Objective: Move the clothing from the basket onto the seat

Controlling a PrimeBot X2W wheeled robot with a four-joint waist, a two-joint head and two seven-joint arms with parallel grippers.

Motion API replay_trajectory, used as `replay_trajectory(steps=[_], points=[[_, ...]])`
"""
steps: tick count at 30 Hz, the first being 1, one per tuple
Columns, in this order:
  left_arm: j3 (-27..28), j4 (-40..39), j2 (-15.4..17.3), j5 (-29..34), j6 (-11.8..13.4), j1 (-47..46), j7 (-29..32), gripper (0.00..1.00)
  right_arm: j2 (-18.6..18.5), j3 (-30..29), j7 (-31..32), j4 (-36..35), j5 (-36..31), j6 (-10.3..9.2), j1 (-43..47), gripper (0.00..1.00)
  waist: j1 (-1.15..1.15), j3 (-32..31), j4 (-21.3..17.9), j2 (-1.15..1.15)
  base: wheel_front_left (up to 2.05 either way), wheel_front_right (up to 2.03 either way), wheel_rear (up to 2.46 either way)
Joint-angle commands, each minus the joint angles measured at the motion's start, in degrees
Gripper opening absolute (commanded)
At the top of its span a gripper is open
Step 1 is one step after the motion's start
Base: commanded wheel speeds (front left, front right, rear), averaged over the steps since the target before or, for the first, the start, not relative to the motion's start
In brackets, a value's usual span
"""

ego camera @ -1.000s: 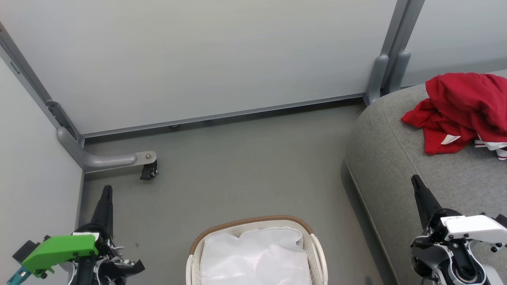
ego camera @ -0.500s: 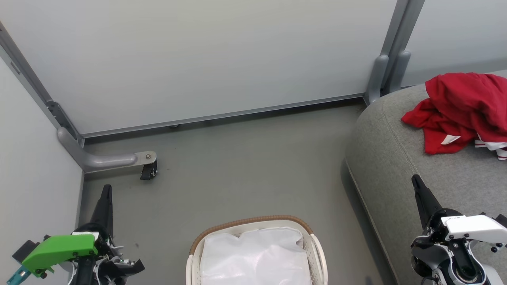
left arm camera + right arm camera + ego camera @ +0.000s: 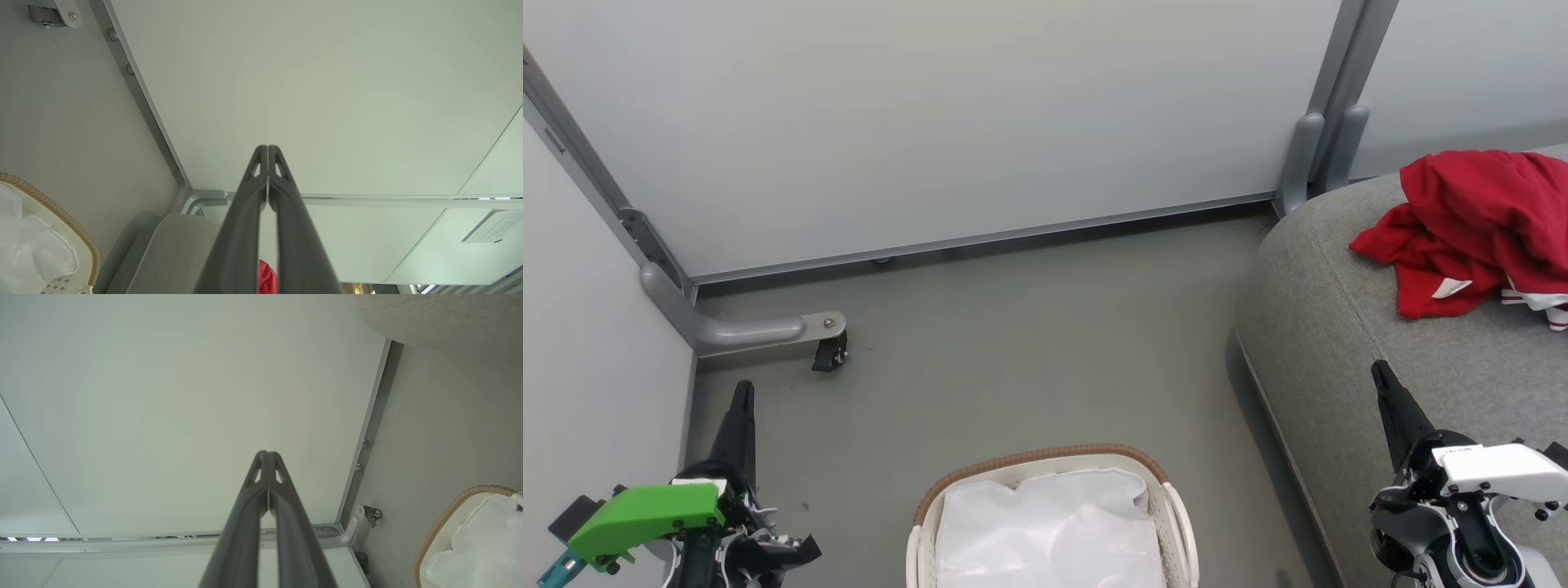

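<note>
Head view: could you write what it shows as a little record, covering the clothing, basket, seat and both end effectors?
seat: grey cushion at the right
basket: on the floor, holding a white liner sheet; no red fabric visible inside
clothing: red heap lying on the seat
left end effector: shut, holding nothing
right end effector: shut, holding nothing

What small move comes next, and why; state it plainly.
Probably just tip the head down to check the rest of the basket. The red clothing lies on the seat, the basket's visible part shows a white liner, and its near end is cut off. Both the left gripper and right gripper are shut and empty.
</note>
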Motion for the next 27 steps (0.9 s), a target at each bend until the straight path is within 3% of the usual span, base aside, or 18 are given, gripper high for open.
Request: replay_trajectory(steps=[1, 27], points=[[0.1, -0.1, 0.3, -0.2, -0.4, -0.6, 0.2, 0.00, -0.3, -0.1, 0.2, -0.2, 0.2, -0.01, 0.6, 0.00, 0.00, 0.0, 0.0, 0.00, 0.00, 0.00, 0.00], [0.1, -0.1, 0.3, -0.2, -0.3, -0.6, 0.2, 0.00, -0.3, -0.1, 0.2, -0.2, 0.2, 0.00, 0.6, 0.00, 0.00, 0.0, 0.0, 0.00, 0.00, 0.00, 0.00]])
